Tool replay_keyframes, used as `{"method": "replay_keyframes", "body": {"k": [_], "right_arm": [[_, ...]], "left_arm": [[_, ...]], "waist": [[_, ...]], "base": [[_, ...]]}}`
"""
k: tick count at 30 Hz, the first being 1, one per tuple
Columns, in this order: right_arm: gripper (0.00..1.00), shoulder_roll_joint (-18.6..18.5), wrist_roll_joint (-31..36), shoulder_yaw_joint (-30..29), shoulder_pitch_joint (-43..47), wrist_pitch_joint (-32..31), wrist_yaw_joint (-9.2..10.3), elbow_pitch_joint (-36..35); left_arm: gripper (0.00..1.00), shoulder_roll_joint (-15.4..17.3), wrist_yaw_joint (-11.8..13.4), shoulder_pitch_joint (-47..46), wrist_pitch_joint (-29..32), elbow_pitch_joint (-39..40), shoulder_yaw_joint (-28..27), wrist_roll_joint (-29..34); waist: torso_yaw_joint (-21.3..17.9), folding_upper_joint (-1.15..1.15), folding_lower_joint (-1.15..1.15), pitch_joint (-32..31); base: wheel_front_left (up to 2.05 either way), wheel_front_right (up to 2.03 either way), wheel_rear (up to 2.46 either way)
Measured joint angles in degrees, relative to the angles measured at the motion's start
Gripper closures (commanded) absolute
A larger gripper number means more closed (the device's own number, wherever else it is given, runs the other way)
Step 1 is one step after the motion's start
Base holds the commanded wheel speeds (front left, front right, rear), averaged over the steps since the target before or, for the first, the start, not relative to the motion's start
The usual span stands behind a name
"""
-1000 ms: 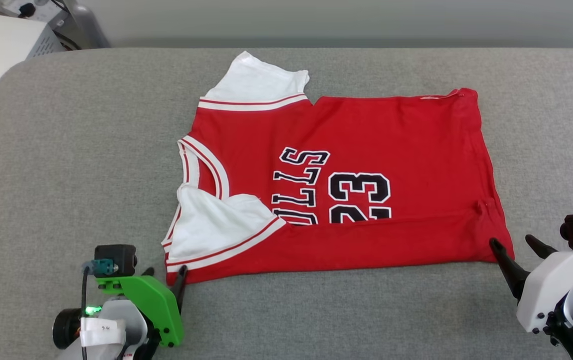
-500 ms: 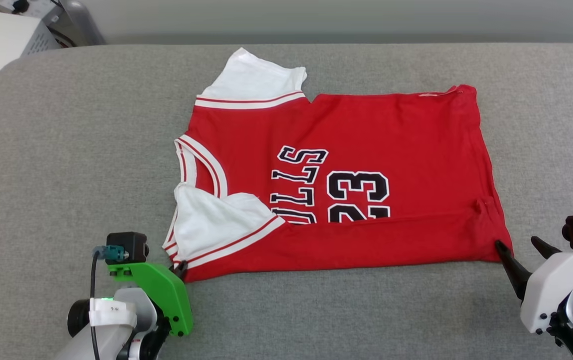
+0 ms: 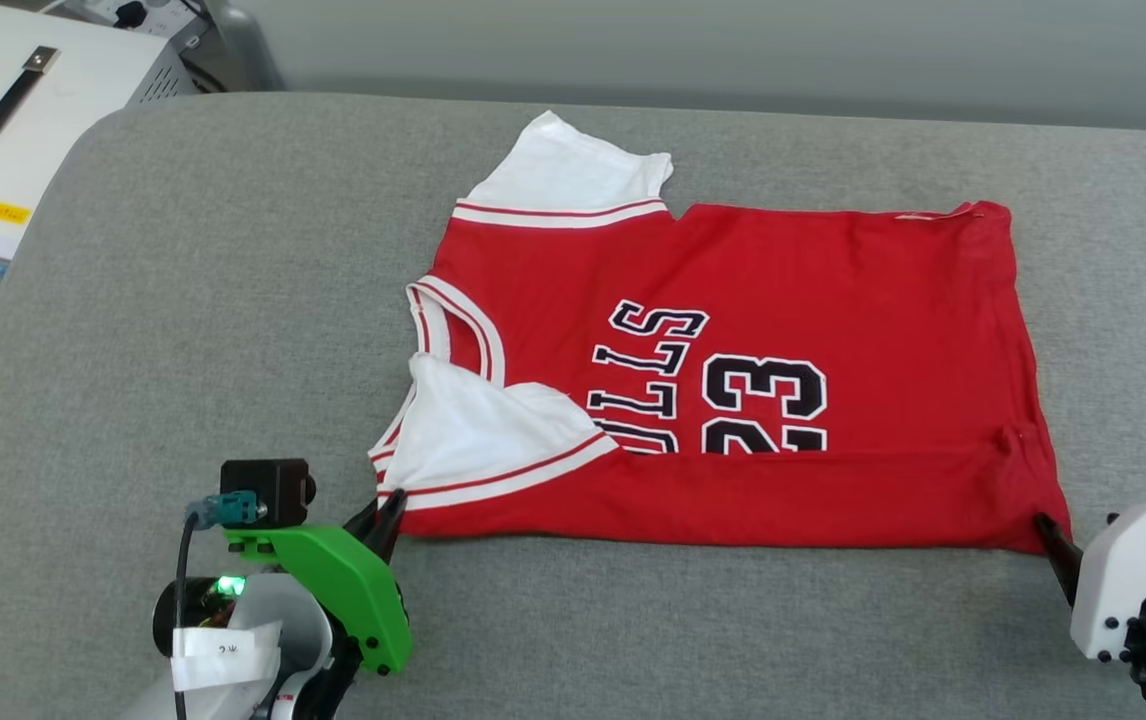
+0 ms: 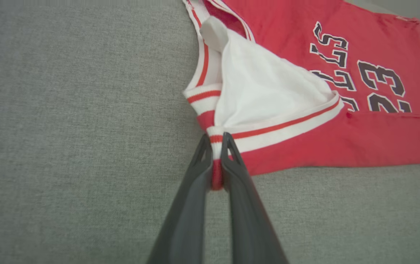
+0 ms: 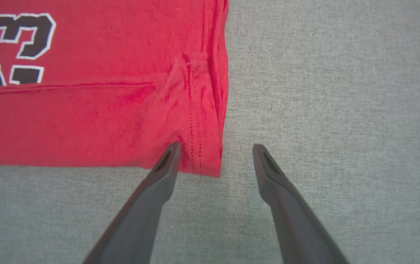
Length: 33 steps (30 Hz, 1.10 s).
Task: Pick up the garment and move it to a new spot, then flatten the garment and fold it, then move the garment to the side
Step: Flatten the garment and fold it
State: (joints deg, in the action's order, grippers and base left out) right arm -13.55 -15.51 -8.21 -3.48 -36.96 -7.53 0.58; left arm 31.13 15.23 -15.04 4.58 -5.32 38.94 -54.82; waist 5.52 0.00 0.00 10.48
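Note:
The red jersey (image 3: 783, 290) lies flat on the grey table with its collar to the left; its near long edge is folded over, cutting across the "BULLS" and "23" lettering. One white sleeve (image 3: 573, 175) sticks out at the far side, and the other (image 3: 483, 430) lies folded onto the front. My left gripper (image 3: 385, 512) is shut on the jersey's near-left corner, pinching the striped trim (image 4: 215, 145). My right gripper (image 5: 216, 146) stands open at the near-right hem corner (image 5: 204, 161), with its left finger (image 5: 166, 165) on the cloth's edge and the other on bare table.
A white equipment box (image 3: 13, 120) with a dark handle stands off the table's far-left corner. Bare grey table (image 3: 183, 300) spreads left of the jersey and along the near edge. A grey wall runs behind.
The head camera has shifted, moving the whole picture to the right. My left gripper came up to the near-left corner and closed on it. My right gripper moved in toward the hem corner.

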Motion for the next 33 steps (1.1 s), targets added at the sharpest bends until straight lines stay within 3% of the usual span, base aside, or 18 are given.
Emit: {"method": "replay_keyframes", "body": {"k": [14, 15, 16, 17, 33], "right_arm": [[0.00, 3.61, 3.20, -2.91, -4.95, -1.52, 0.03, 9.14], [0.41, 3.68, 3.09, -2.88, -4.98, -1.52, 0.03, 9.53], [0.95, 3.70, 2.79, -2.85, -5.05, -1.51, 0.03, 9.80], [1.00, 3.71, 2.35, -2.82, -5.24, -1.41, 0.07, 10.09], [1.00, 2.53, -1.47, -2.34, -4.17, -0.25, 0.01, 10.34]], "left_arm": [[1.00, 0.99, 1.22, -0.03, 0.02, 4.87, 0.18, 1.89], [1.00, 1.01, 1.22, -0.03, 0.02, 4.87, 0.19, 1.89], [1.00, 1.01, 1.22, -0.03, 0.02, 4.85, 0.20, 1.89], [1.00, 1.01, 1.21, -0.03, 0.02, 4.78, 0.22, 1.89], [1.00, 1.71, 1.10, 2.31, 0.79, 1.43, 1.45, 1.27]], "waist": [[1.98, 0.00, 0.00, 3.04], [1.98, 0.00, 0.00, 3.16], [1.95, 0.00, 0.00, 3.23], [1.91, 0.00, 0.00, 3.29], [0.57, 0.00, 0.00, -1.75]], "base": [[0.00, 0.00, 0.00], [0.00, 0.00, 0.00], [0.00, 0.00, 0.00], [0.00, 0.00, 0.00], [0.00, 0.00, 0.00]]}}
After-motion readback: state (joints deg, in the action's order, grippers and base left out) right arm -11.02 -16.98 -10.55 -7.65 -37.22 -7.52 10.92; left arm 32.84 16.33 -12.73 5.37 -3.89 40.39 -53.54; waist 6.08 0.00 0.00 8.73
